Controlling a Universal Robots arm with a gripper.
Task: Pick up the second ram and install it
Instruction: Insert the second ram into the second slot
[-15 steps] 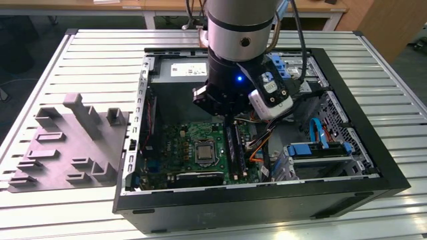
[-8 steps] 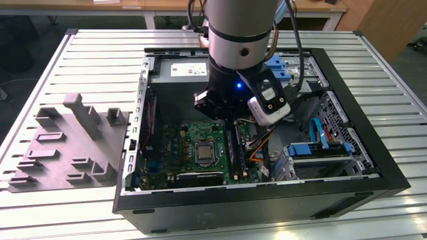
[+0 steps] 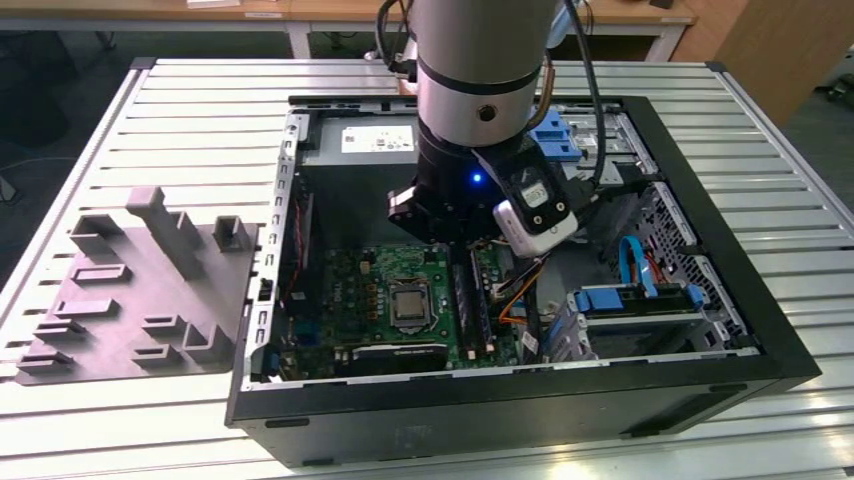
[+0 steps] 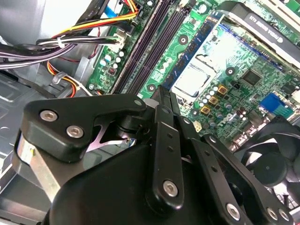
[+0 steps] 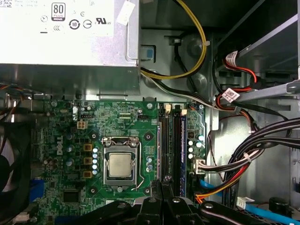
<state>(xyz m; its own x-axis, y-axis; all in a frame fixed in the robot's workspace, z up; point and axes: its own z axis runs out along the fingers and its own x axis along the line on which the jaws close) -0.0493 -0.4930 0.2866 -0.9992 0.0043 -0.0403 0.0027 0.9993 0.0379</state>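
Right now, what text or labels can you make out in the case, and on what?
White label on the power supply: print and round marks, not quoted here.
White lettering on the motherboard, fan side: a maker's mark, not quoted.
White tag on the wires: too small to read.
Board silkscreen: too small to read.

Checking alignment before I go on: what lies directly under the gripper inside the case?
In the first wrist view, the gripper hangs over the motherboard, at its long black slot rails. The gripper covers one end of the rails; what lies there is hidden.
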